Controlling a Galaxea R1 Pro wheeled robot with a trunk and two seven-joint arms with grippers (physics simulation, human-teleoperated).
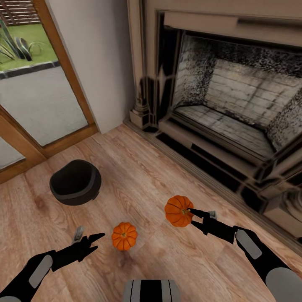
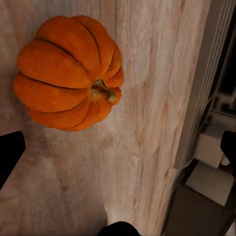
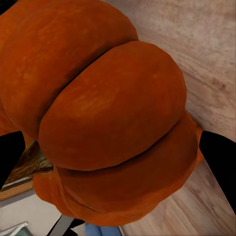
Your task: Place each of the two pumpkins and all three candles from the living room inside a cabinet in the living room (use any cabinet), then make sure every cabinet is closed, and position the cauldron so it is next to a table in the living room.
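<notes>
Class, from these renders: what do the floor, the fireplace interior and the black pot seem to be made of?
Floor: looks like wood planks with a light sheen, shown by grain lines and board seams.
Fireplace interior: apparently pale brick, darkened as if by soot, with visible mortar lines.
Cauldron: matte black, possibly iron or plastic; the look leaves it open.

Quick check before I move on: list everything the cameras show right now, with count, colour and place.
Pumpkin on the floor: one, orange, on the wood floor just ahead of the left gripper, apart from it.
Held pumpkin: one, orange, clamped in the right gripper, near the fireplace.
Cauldron: one, black, on the floor left of the pumpkins, near the glass door.
Fireplace: one, pale brick inside, dark surround, ahead on the right.
Glass door: one, wooden frame, ahead on the left.
Floor: light brown wood.
Left gripper: black, open, low over the floor.
Right gripper: black, shut on the held pumpkin.
</notes>
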